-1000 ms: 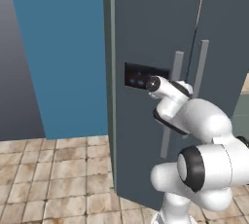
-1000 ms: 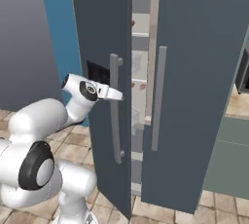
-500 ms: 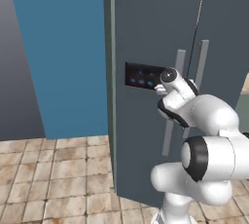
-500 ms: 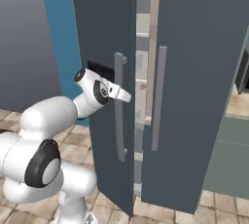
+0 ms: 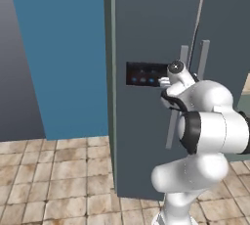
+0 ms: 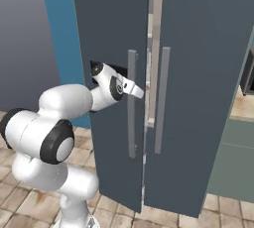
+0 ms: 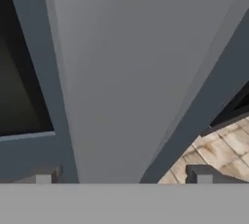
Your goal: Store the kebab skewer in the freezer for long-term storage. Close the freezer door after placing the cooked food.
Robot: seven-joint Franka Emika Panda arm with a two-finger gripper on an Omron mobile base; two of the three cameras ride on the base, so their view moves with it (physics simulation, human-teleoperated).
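Right base view: white two-finger gripper (image 6: 140,92), jaws spread wide and empty, beside the tall dark grey freezer door's (image 6: 111,33) vertical grey bar handle (image 6: 131,104).

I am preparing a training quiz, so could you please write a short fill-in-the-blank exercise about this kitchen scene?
1. The tall dark grey freezer door is nearly shut, leaving a narrow ____ beside the neighbouring door.
2. The end effector has its fingers ____.
3. It sits at the long vertical grey bar ____ on that door.
4. The floor is covered in beige ____.

Missing words: gap; open; handle; tiles
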